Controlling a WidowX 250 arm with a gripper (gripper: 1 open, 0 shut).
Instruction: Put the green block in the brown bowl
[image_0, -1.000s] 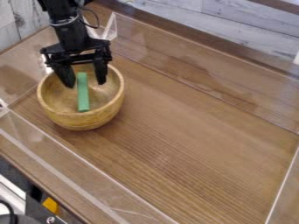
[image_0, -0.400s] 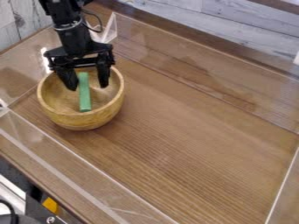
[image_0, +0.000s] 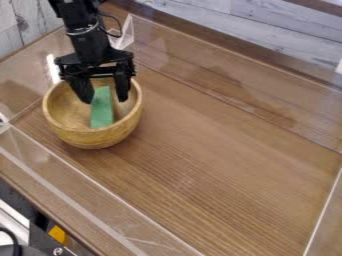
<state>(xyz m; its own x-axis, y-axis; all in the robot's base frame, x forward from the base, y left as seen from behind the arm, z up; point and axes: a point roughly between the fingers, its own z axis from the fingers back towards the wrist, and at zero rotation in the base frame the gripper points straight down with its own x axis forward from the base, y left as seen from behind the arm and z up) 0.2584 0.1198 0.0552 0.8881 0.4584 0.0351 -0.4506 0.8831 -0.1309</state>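
The arm is cut off by the top edge, so only its lower part and the tool (image_0: 92, 83) are seen. The upper end of the block (image_0: 103, 106) is partly masked by the tool, and whether a finger touches it cannot be made out. The near inner wall of the bowl (image_0: 80, 134) is hidden behind its own rim. A clear sheet along the table (image_0: 227, 150) edges is hard to trace, and dark gear at the lower left corner is cropped. The tool is pointed downward over the bowl with its two fingers spread wide apart, nothing being gripped. The block is found inside the bowl, lying from the middle of the hollow toward its near side, directly below and between the spread fingers.
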